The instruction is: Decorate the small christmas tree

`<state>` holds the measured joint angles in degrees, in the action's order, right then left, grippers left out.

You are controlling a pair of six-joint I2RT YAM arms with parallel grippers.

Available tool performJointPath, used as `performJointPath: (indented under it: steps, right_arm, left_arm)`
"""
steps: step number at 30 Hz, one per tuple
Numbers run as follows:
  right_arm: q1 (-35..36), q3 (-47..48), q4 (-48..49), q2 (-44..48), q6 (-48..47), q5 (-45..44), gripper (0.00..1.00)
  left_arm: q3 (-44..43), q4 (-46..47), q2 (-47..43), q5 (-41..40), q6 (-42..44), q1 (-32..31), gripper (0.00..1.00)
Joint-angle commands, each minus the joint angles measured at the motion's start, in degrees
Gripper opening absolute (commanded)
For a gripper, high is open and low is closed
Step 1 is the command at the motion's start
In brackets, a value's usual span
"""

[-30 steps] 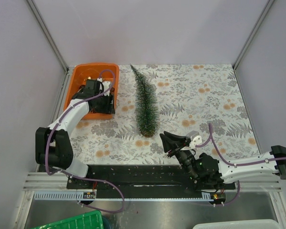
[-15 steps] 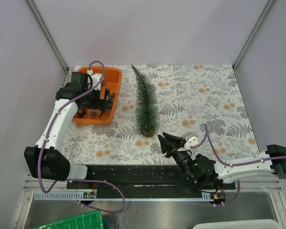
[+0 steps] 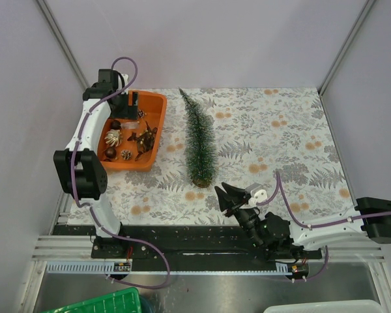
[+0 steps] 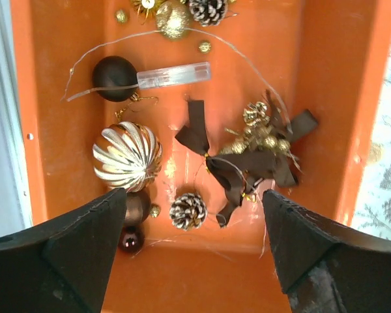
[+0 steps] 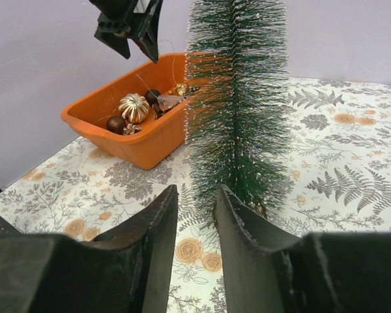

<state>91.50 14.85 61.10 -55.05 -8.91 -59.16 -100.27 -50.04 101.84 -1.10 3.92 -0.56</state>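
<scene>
The left claw (image 4: 192, 195) is held wide open above the orange tray (image 4: 339, 98), with nothing gripped in it. Under it a ribbed gold ball (image 4: 127, 156), a pine cone (image 4: 188, 210) and a brown ribbon bow (image 4: 238, 173) are seen close together. One ornament is probably to be picked now. The ball is best chosen, as it lies apart from the tangled bow; the claw should be centred over it before being lowered, so that neighbours are not dragged. To the right, the small christmas tree (image 3: 200, 140) stands upright on the surface (image 3: 280, 130). The right claw (image 5: 195, 195) is placed near its base, partly open and empty; the tree must not be knocked over.
</scene>
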Motion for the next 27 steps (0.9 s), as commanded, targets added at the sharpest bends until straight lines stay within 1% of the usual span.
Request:
performJointPath:
  steps: [1, 3, 6, 11, 12, 19, 21, 24, 27]
  right_arm:
    - [0.52, -0.88, 3.77, 0.91, 0.2, -1.93, 0.39]
    - [0.43, -0.96, 2.89, 1.17, 1.26, -1.58, 0.39]
    - [0.43, -0.7, 2.62, 0.29, 2.05, -1.4, 0.39]
    - [-0.01, -0.35, 4.46, -2.08, 2.23, -1.31, 0.39]
    - [-0.01, -0.26, 4.55, -2.26, 2.23, -1.23, 0.4]
    - [-0.45, 0.53, 3.59, -2.35, 2.58, -0.79, 0.4]
    - [-0.62, 0.79, 2.71, -2.17, 2.84, -0.79, 0.39]
    - [-0.89, 0.97, 2.36, -2.26, 3.28, -0.7, 0.4]
    - [-0.89, 1.14, 2.09, -2.34, 3.28, -0.87, 0.4]
  left_arm:
    - [-6.77, -0.67, 4.85, -1.97, -7.52, 2.05, 0.87]
    - [-7.74, -0.67, 6.61, -0.75, -9.02, 2.05, 0.85]
    - [-7.57, 0.2, 7.32, 3.82, -9.72, 1.79, 0.84]
    - [-6.87, 1.17, 8.02, 9.88, -7.53, 0.91, 0.84]
    - [-6.35, 1.17, 7.93, 11.37, -7.18, -0.4, 0.84]
    - [-3.27, 2.84, 7.5, 15.6, -7.17, -1.55, 0.84]
    - [-3.09, 3.54, 7.67, 16.04, -7.44, -1.81, 0.84]
    - [-3.26, 4.25, 8.11, 14.12, -6.83, -3.3, 0.84]
    - [-3.88, 4.25, 8.81, 13.32, -7.0, -4.1, 0.79]
